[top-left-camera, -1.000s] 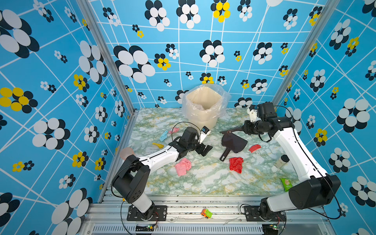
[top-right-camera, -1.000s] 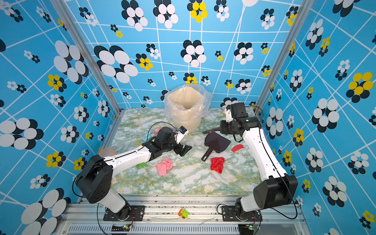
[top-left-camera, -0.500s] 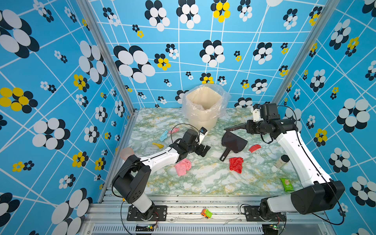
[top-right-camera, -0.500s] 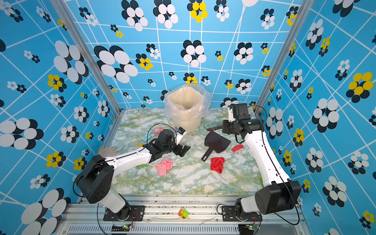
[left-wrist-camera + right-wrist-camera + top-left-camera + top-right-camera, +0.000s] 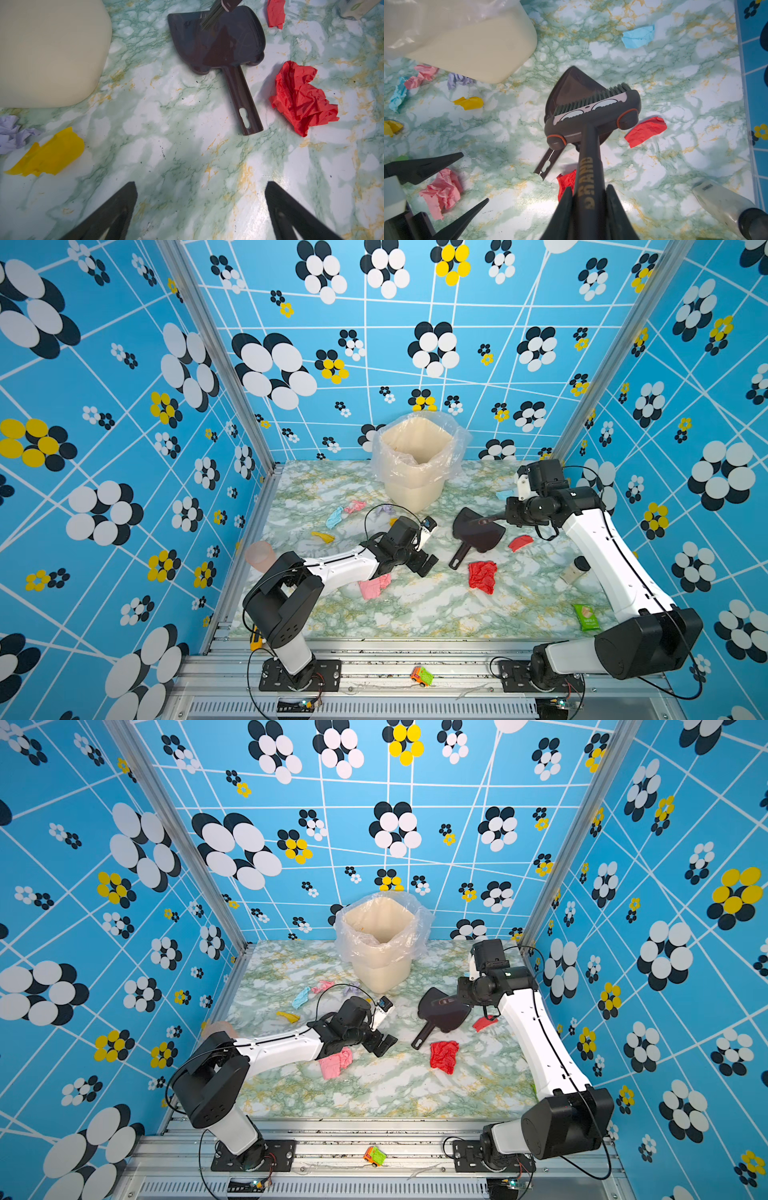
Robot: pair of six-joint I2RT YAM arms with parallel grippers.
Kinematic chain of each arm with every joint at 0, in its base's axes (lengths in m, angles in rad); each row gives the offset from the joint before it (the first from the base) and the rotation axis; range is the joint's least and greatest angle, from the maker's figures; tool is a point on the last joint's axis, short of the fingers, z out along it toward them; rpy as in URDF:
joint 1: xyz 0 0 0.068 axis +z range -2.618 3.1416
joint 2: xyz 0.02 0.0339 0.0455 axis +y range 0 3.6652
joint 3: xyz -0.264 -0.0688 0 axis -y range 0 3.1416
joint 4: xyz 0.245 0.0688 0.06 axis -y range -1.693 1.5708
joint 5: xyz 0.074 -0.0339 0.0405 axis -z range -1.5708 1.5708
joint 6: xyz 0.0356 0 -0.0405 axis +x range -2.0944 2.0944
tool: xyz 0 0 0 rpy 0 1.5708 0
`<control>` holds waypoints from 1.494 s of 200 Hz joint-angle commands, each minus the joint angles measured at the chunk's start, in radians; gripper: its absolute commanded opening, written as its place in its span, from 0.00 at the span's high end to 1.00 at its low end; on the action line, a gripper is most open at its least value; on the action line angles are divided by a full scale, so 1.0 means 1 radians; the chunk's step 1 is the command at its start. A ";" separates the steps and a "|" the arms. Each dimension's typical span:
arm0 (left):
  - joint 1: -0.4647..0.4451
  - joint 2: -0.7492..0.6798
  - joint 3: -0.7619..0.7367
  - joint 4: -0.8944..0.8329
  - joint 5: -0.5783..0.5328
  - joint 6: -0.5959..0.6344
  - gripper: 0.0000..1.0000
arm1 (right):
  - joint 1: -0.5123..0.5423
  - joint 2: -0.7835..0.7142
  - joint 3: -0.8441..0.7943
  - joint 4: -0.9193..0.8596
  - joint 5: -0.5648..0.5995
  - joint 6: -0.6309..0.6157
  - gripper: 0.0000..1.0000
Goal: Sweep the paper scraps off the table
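Counter (image 5: 415, 614) with green-and-white marble pattern, shown whole in both top views. Cream bin (image 5: 415, 472), lined with clear plastic, stands at its back edge. Left gripper (image 5: 200, 185) hangs over bare counter, jaws spread wide, holding nothing. Right gripper (image 5: 588, 187) is closed tight on the handle of a dark brush (image 5: 593, 108), whose bristles lie over the pan of a dark dustpan (image 5: 476, 533) resting flat near the middle. Paper scraps (image 5: 444, 1056) all lie on the counter: a large red wad (image 5: 482, 576) just beside the end of the dustpan's handle; a pink wad (image 5: 376, 585) partly behind the left arm; a small red piece (image 5: 519, 542) near the pan's right side; a light blue scrap (image 5: 334, 517), a pink scrap (image 5: 355, 506), a lavender scrap (image 5: 386, 509) and a yellow scrap (image 5: 323, 536) left of the bin; a pale blue piece (image 5: 503, 494) near the back right corner.
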 commanded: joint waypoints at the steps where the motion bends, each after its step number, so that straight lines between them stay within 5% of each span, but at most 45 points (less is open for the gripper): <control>1: -0.013 0.028 0.032 -0.020 -0.010 0.016 0.01 | -0.003 -0.054 -0.024 -0.053 0.013 0.001 1.00; 184: -0.028 0.072 0.010 0.021 -0.017 -0.015 0.01 | 0.126 0.065 -0.066 0.067 -0.205 0.023 1.00; 252: -0.025 0.110 0.049 0.006 -0.031 0.131 0.01 | 0.094 -0.002 -0.012 0.029 -0.185 -0.006 1.00; 299: 0.006 0.183 0.123 0.039 0.056 0.187 0.01 | 0.012 -0.030 0.013 0.025 -0.206 -0.003 1.00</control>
